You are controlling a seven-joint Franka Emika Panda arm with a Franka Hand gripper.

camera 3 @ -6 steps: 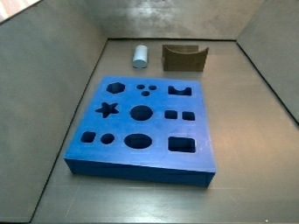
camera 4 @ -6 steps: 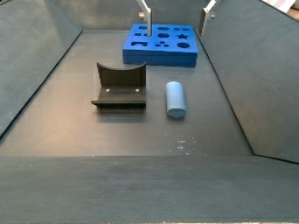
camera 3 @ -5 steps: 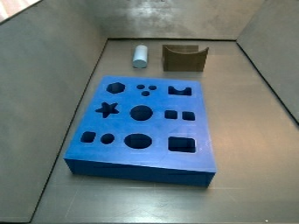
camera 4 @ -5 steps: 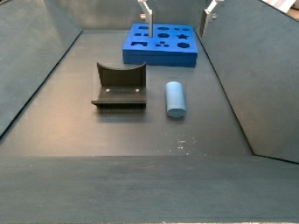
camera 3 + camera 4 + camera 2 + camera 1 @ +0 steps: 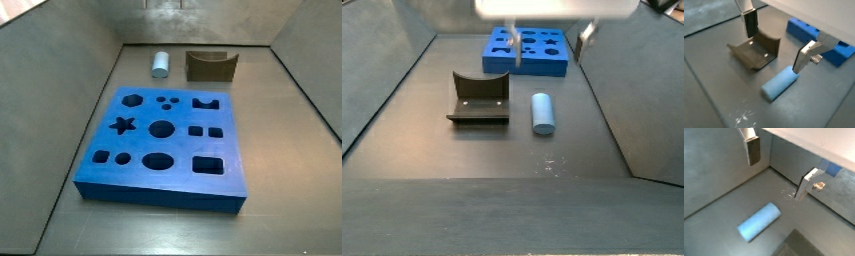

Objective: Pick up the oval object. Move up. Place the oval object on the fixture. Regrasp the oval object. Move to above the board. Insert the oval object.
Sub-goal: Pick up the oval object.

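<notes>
We see no readable writing | claw [image 5: 774, 42] released, empty, above the table [image 5: 502, 160] | oval object [image 5: 543, 112] lies beside fixture [image 5: 478, 98] | board [image 5: 166, 140] apart.

Soft, even light with mild blur in the close views

Both wrist views are soft, the gripper [image 5: 777, 41] fingers sharp; a pale overexposed band crosses their upper edge. Side views are sharper, with faint glare on the grey floor [image 5: 502, 160] and weak shadows.

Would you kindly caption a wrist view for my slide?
Open gripper hovers above the oval object, lying beside the fixture.
</notes>
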